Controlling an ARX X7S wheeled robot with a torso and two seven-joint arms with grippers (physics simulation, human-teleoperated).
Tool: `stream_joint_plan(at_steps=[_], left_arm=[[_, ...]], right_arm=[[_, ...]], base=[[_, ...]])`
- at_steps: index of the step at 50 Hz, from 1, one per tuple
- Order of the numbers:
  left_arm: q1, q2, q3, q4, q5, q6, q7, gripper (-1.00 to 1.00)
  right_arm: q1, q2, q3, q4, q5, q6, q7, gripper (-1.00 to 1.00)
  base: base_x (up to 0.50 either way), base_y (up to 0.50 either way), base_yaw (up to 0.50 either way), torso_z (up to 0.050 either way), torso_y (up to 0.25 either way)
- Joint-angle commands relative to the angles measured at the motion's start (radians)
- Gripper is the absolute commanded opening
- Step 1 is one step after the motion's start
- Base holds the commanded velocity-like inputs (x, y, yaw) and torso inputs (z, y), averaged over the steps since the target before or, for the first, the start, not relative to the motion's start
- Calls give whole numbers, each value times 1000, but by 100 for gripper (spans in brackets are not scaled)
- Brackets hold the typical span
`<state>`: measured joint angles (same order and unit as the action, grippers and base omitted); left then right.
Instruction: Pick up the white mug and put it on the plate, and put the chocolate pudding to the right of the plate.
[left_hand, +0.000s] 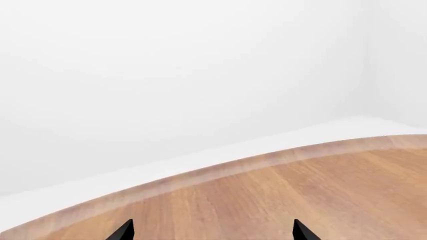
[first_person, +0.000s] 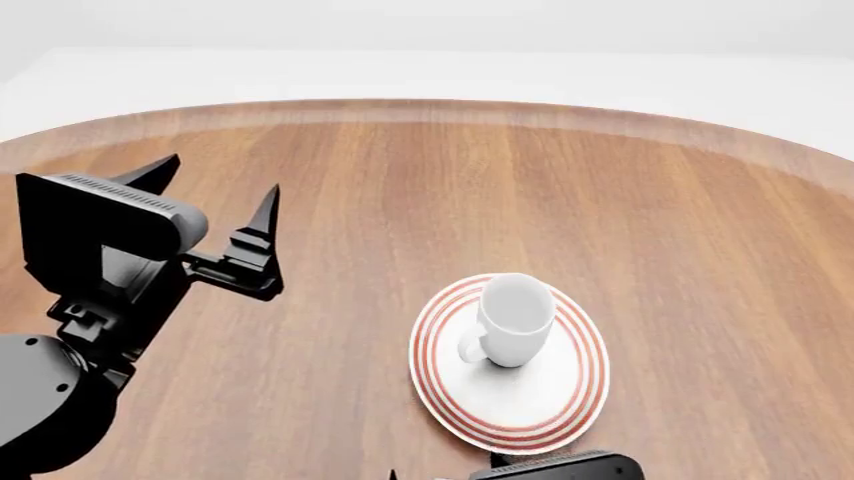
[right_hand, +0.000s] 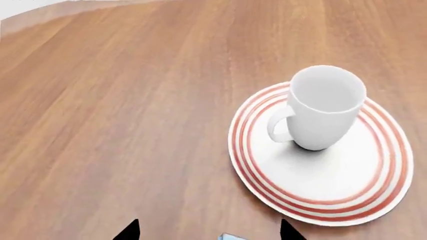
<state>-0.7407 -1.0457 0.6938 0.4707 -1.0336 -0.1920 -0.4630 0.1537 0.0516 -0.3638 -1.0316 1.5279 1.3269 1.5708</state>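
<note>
**Mug delivered; pudding half of the job not yet settled**

We found the first part of the task done. The plain glossy white ceramic mug (first_person: 511, 320) stood upright on the round white plate with concentric red rings (first_person: 461, 400), its loop handle turned toward the left arm's side, and no end effector touched it. In the right wrist view the same mug (right_hand: 325, 107) sat a little off the plate's (right_hand: 347, 200) centre, ahead of the right end effector (right_hand: 209, 231) and toward its right fingertip.

We saw the right end effector with its two dark fingertips (right_hand: 129, 231) spread apart. Between them, at the very edge of that view, a small light-blue corner (right_hand: 232, 236) showed; we judged it might be the chocolate pudding carton, but too little was visible to say so, or to say whether it was gripped. In the head view only a dark sliver of the right arm (first_person: 561, 468) appeared just below the plate.

The left end effector (first_person: 220, 205) hung well apart from the plate, fingers parted and nothing between them; its own camera showed only bare brown wooden desk (left_hand: 300, 195) and white wall beyond its tips (left_hand: 303, 232).

What remained, as we judged it, was setting the pudding on the desk to the right of the plate. That spot lay bare in the head view.
</note>
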Motion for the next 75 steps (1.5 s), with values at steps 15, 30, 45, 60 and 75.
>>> stream_joint_plan(at_steps=[15, 30, 45, 60, 75], left_arm=[[10, 33, -24, -13, 8, 26, 30, 100], [12, 38, -24, -17, 12, 25, 33, 100], [11, 44, -21, -16, 14, 20, 35, 100], [13, 45, -26, -25, 12, 24, 38, 100], [8, 45, -30, -24, 7, 18, 37, 100]], right_arm=[[-64, -46, 74, 48, -11, 69, -1, 100], [-75, -39, 88, 59, -10, 58, -1, 100], [-83, -20, 114, 97, -55, -8, -20, 100], [-80, -13, 65, 124, -81, -53, -23, 100], [-77, 3, 33, 175, -129, -108, -69, 100]], base=[[0, 0, 0, 0, 0], [0, 0, 0, 0, 0], [0, 0, 0, 0, 0], [0, 0, 0, 0, 0], [0, 0, 0, 0, 0]])
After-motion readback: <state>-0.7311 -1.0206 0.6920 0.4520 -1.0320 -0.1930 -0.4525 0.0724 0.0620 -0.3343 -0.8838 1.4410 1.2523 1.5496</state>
